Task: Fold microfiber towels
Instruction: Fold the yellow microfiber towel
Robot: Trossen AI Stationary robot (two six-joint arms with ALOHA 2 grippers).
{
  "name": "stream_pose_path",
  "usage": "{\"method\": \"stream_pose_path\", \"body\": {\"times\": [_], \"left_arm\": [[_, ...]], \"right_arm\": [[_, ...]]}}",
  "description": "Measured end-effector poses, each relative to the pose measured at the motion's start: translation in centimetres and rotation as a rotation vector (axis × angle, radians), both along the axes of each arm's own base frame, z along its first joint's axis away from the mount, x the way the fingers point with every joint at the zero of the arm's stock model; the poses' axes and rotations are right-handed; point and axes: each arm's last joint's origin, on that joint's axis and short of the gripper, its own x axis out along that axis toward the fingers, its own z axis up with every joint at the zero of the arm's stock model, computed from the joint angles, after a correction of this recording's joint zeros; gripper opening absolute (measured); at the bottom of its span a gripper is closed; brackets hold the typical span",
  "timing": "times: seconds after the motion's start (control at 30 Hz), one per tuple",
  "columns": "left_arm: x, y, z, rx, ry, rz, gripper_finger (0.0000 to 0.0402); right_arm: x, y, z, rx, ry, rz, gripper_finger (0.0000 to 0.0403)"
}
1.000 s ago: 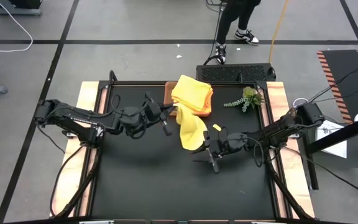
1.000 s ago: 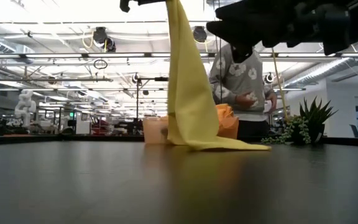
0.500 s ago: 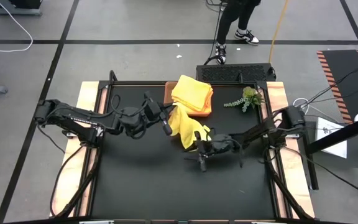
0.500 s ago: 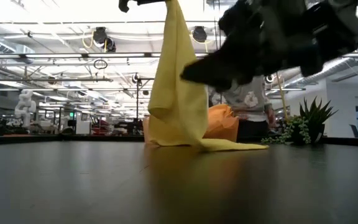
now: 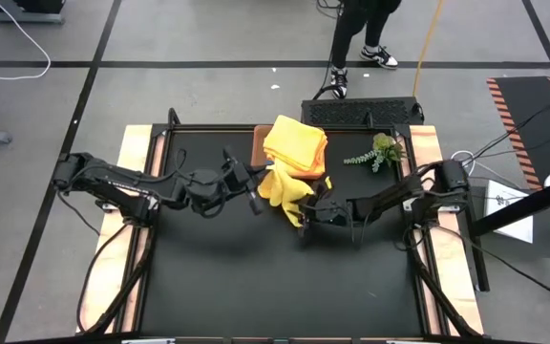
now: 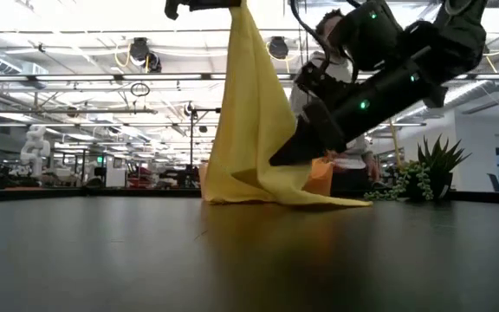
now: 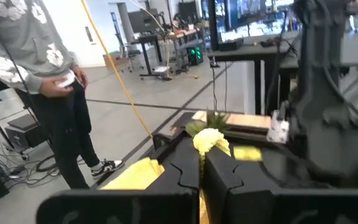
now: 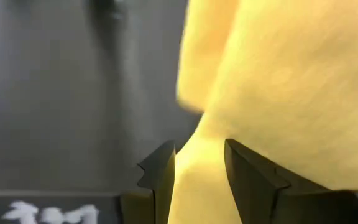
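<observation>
Yellow towel, seen in the low view hanging as a tall drape at centre frame, its top corner pinched at the upper edge and its lower hem pooled on the table. In the high view we find it just below the tray, which sits at upper centre and carries a stack of more towels, yellow on top with orange beneath.

We note the change over the last second: the right gripper, which stood clear of the cloth toward the lower right, has swung in and up, and its tips now meet the drape's lower right fold. The right wrist view shows its fingers parted, with yellow cloth lying in the gap; nothing is pinched yet. The hem has spread wider meanwhile.

The left gripper has kept its place at centre left of the high view, clamped on the top corner; a tuft of yellow pokes out between its closed fingers.

We judge that the second grasp is about to be taken, after which the towel could be spread flat for folding. A person stands beyond the table.
</observation>
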Motion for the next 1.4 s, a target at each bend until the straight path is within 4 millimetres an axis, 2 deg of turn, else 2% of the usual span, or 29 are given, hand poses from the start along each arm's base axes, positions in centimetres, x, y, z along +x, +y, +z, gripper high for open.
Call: {"method": "stream_pose_path", "body": {"times": [0.23,0.5,0.63,0.77,0.87,1.07,1.27,1.4], "left_arm": [[-0.4,-1.9,-1.5,-0.021,0.14,-0.061,0.0004],[-1.1,-3.5,-3.0,-0.095,0.263,-0.133,0.0005],[-1.1,-3.7,-3.1,-0.109,0.28,-0.168,0.0003],[-1.1,-3.6,-3.1,-0.098,0.284,-0.172,0.0005],[-1.0,-3.3,-3.1,-0.086,0.286,-0.168,0.0003],[-0.9,-2.7,-3.0,-0.078,0.276,-0.151,0.0003],[-0.7,-2.1,-3.0,-0.077,0.278,-0.135,0.0005],[-0.7,-1.7,-2.9,-0.085,0.272,-0.142,0.0004]], "right_arm": [[-2.0,-0.7,2.5,-0.072,0.038,-0.107,0.0132],[-5.0,-1.8,3.7,-0.058,-0.016,-0.178,0.0132],[-5.5,-1.6,4.5,0.004,-0.088,-0.106,0.0132],[-5.2,-0.4,5.2,0.082,-0.234,0.161,0.0132],[-4.8,0.4,5.2,0.122,-0.306,0.298,0.0132],[-3.9,1.4,3.7,0.134,-0.32,0.37,0.0132],[-3.3,3.4,3.6,0.134,-0.385,0.487,0.0132],[-1.7,4.2,3.0,0.105,-0.358,0.479,0.0135]]}}
